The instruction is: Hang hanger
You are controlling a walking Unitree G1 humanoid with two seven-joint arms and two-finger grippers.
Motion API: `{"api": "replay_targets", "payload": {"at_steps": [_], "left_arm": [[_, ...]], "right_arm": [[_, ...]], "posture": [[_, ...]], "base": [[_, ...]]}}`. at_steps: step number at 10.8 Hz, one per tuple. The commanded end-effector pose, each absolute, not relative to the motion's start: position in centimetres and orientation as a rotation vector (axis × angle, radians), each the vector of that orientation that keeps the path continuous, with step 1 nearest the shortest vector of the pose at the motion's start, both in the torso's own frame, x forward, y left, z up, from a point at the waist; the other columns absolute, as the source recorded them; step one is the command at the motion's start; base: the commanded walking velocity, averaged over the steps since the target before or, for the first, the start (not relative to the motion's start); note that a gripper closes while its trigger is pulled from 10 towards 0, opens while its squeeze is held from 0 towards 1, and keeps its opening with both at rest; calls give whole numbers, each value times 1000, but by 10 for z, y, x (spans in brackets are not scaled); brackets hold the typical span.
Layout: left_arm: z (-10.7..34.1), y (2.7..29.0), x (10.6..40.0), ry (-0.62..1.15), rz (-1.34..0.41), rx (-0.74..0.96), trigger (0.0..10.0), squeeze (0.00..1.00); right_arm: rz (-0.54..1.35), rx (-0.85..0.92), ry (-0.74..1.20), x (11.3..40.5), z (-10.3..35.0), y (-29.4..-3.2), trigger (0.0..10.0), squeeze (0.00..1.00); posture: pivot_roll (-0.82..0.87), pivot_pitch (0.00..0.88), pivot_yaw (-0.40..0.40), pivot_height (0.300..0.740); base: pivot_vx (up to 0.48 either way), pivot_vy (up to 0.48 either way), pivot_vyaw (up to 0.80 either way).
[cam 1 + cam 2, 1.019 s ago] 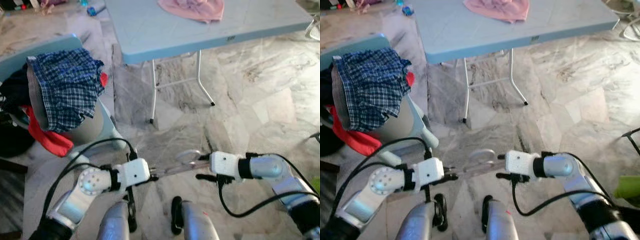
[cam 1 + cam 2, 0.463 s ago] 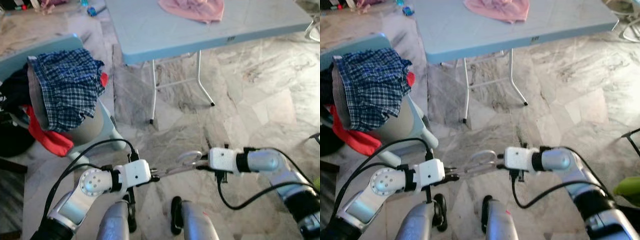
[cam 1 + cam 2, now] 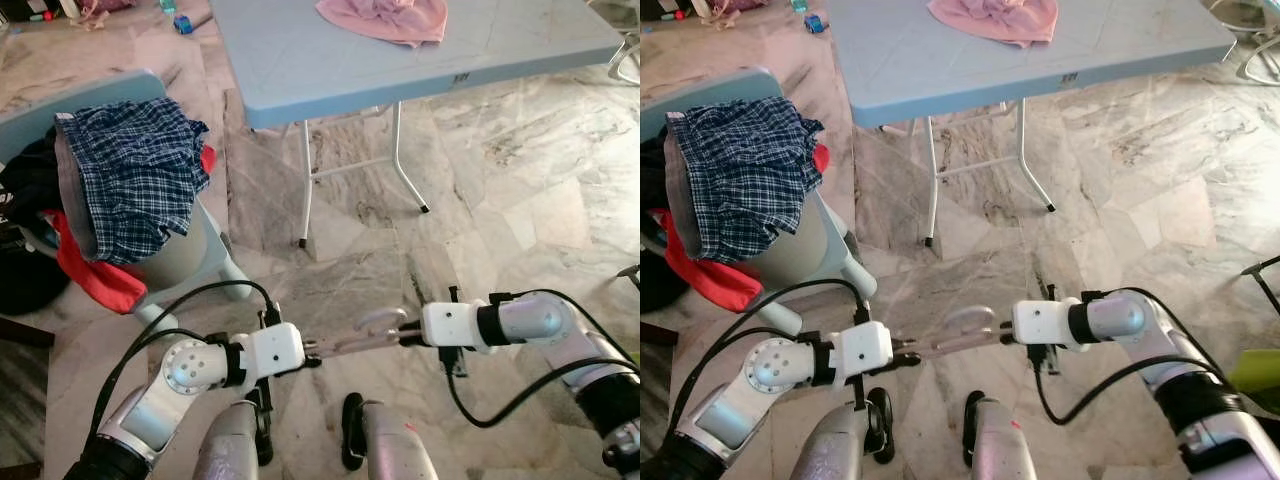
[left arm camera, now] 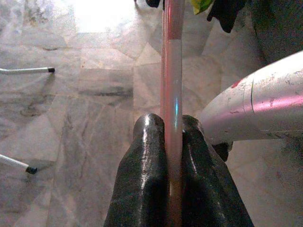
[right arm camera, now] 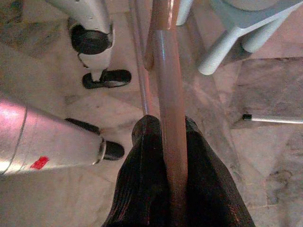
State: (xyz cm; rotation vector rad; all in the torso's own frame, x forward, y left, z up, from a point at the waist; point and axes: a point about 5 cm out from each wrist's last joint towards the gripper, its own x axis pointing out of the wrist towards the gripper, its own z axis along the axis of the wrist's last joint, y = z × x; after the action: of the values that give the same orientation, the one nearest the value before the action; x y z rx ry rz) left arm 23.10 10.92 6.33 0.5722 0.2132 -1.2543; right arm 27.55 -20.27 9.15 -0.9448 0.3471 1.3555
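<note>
1. Nearest the camera, the robot's two silver legs (image 3: 385,445) stand on the grey veined marble floor (image 3: 520,190).
2. Just above them, the translucent pinkish plastic hanger (image 3: 362,332) hangs in the air between the two arms, well above the floor and in front of the tabletop's legs.
3. The left hand (image 3: 312,350) is closed on one end of the hanger; in the left wrist view its two black fingers (image 4: 142,179) press against either side of the pink bar (image 4: 172,94).
4. The right hand (image 3: 408,335) is clamped on the other end, near the hanger's curved hook; the right wrist view shows its black fingers (image 5: 142,189) squeezed around the pinkish bar (image 5: 168,109), with a thinner rod of the hanger running alongside.
5. Black cables loop from both white wrist housings back along the arms.
6. Farther off on the robot's left stands a pale blue plastic chair (image 3: 190,255), draped with a blue checked cloth (image 3: 135,175); a red garment (image 3: 95,275) hangs below it and dark clothing lies at the left edge.
7. Beyond that, a light blue folding tabletop (image 3: 330,55) stands on white metal legs (image 3: 400,170).
8. A crumpled pink cloth (image 3: 385,18) lies on the tabletop.
9. Small items lie on the floor at the far left, too small to identify.
</note>
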Motion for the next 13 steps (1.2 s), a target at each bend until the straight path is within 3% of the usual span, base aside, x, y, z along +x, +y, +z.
{"api": "replay_targets", "payload": {"at_steps": [1,2,3,5,7,10,13], "left_arm": [[52,114,224,276,-1273,584,10000,0],[51,114,223,290,-1275,558,10000,200],[52,113,225,292,-1247,503,10000,1000],[48,116,229,261,-1223,628,10000,1000],[52,119,235,244,-1174,651,10000,1000],[59,121,241,178,-1107,642,10000,1000],[67,136,254,129,-893,630,10000,1000]], "right_arm": [[1351,-937,404,272,92,-215,0,0],[1344,-938,403,272,92,-217,0,0],[1339,-935,404,272,91,-218,0,0],[1311,-957,416,273,88,-219,0,0],[1259,-1011,480,274,79,-229,0,0],[1071,-1023,533,281,70,-244,0,0],[816,-904,562,281,54,-255,0,0]], "posture": [[-27,238,-45,740],[-27,238,-44,740],[-27,238,-44,740],[-27,240,-43,740],[-23,241,-44,740],[-23,242,-46,740],[-18,244,-44,740]], "base": [[0,0,0],[0,0,0],[0,0,0],[0,0,0],[0,0,0],[0,0,0],[0,0,0]]}}
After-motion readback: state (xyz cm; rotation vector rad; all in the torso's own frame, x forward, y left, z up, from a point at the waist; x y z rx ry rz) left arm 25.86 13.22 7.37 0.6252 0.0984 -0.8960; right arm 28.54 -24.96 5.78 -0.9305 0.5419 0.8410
